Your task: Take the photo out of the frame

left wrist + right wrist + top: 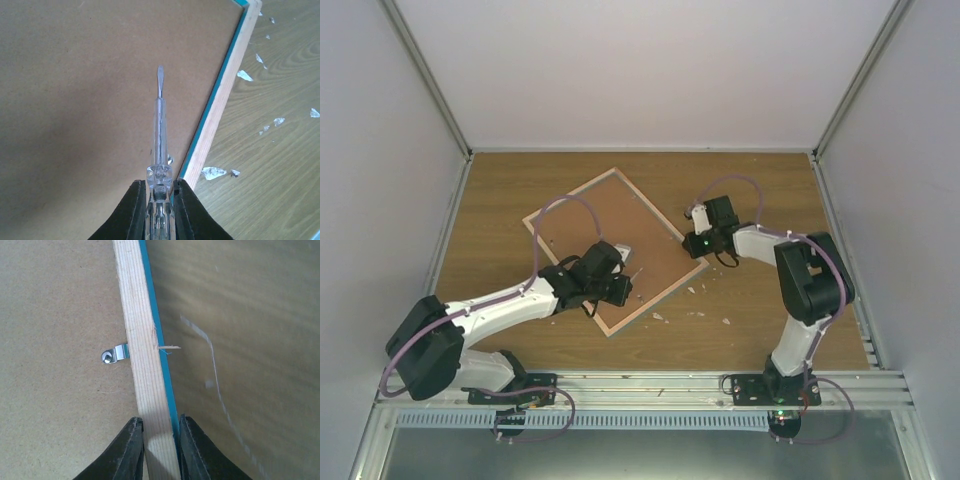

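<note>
The frame [610,215] lies face down on the table, with pale wood edging around its brown fibreboard back. The photo is hidden beneath that panel. My left gripper [620,288] hovers over the frame's near right part, shut on a clear-handled flat screwdriver [160,125]. The blade points across the panel, close to the wood edge [225,95]. My right gripper [692,222] is at the frame's right corner. In the right wrist view its jaws [161,421] press on either side of the wood rail [142,340], whose turquoise side shows. A metal clip [114,355] sits on the panel by the rail.
Small white flakes [705,315] lie scattered on the wooden table near the frame's near right edge, and more flakes [214,172] show in the left wrist view. Grey walls enclose the table on three sides.
</note>
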Robot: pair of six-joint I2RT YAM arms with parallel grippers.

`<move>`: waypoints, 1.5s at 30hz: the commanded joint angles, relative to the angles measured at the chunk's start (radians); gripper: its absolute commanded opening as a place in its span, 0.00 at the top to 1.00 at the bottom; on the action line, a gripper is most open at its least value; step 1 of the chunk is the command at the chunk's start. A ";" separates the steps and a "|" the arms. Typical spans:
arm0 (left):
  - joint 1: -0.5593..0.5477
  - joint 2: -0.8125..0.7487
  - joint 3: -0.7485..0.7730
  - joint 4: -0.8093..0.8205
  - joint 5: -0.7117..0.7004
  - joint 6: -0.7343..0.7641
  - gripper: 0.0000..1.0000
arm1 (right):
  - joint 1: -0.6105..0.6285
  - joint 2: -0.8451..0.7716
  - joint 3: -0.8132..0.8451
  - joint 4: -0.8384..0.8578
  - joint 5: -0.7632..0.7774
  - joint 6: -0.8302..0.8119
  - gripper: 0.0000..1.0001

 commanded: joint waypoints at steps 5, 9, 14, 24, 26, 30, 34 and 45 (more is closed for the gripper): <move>-0.064 0.075 0.082 0.051 0.015 0.023 1.00 | 0.020 -0.190 -0.239 -0.023 0.060 0.160 0.87; -0.089 0.130 0.114 0.065 0.024 0.028 1.00 | 0.058 -0.290 -0.342 -0.016 0.054 0.246 0.87; -0.114 0.213 0.165 0.089 0.049 0.037 1.00 | 0.101 -0.396 -0.444 0.014 0.057 0.348 0.85; -0.137 0.340 0.255 0.093 0.065 0.057 1.00 | 0.121 -0.505 -0.481 0.039 0.110 0.362 0.71; -0.138 0.364 0.272 0.090 0.065 0.060 1.00 | 0.121 -0.491 -0.472 0.048 0.107 0.356 0.71; -0.138 0.407 0.298 0.082 0.056 0.069 1.00 | 0.121 -0.452 -0.462 0.069 0.094 0.352 0.71; -0.138 0.444 0.329 0.074 0.044 0.078 1.00 | 0.120 -0.423 -0.463 0.088 0.080 0.346 0.71; -0.137 0.537 0.424 0.042 0.005 0.097 1.00 | 0.120 -0.402 -0.476 0.104 0.071 0.346 0.81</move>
